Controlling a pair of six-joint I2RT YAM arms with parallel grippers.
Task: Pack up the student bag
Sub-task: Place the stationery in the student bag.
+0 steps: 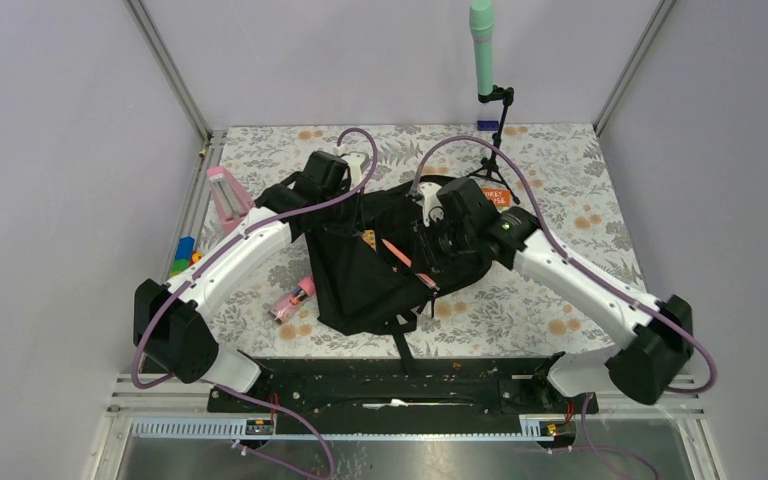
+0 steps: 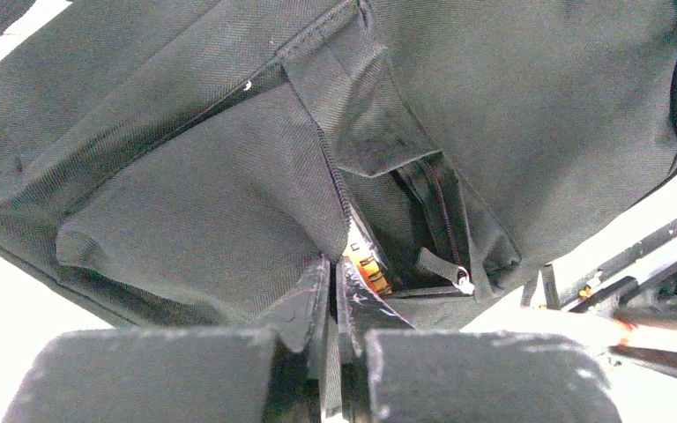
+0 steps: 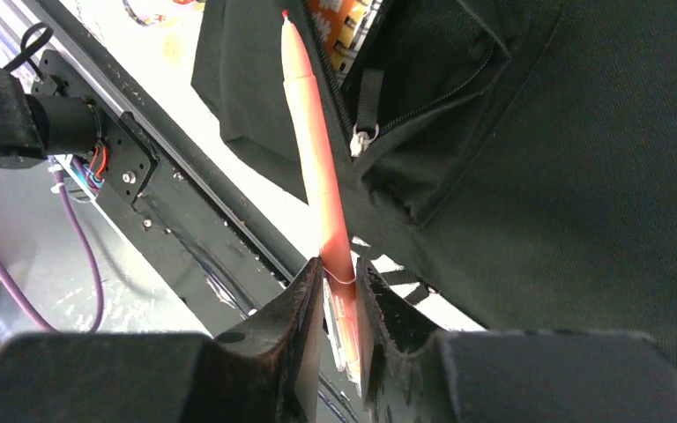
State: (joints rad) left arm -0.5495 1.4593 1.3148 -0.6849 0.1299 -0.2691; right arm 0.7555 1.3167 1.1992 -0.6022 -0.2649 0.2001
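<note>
The black student bag [image 1: 360, 285] lies in the middle of the table, its front pocket unzipped. My left gripper [image 1: 362, 222] is shut on the fabric edge of that pocket opening [image 2: 333, 264] and holds it up. An orange item with black marks [image 2: 366, 269] sticks out of the pocket beside a zipper pull [image 2: 464, 284]. My right gripper [image 3: 340, 275] is shut on the back end of a red pen [image 3: 313, 150]. The pen's tip points at the pocket mouth, close to the orange item [image 3: 344, 26]. From above, the pen [image 1: 397, 252] hangs over the bag.
A pink tube-like item [image 1: 292, 298] lies left of the bag. Further left are a pink stand [image 1: 225, 195] and small coloured blocks [image 1: 185, 255]. A tripod with a green pole [image 1: 482, 45] stands at the back, an orange card [image 1: 495, 198] by it. A black rail [image 1: 390, 385] runs along the near edge.
</note>
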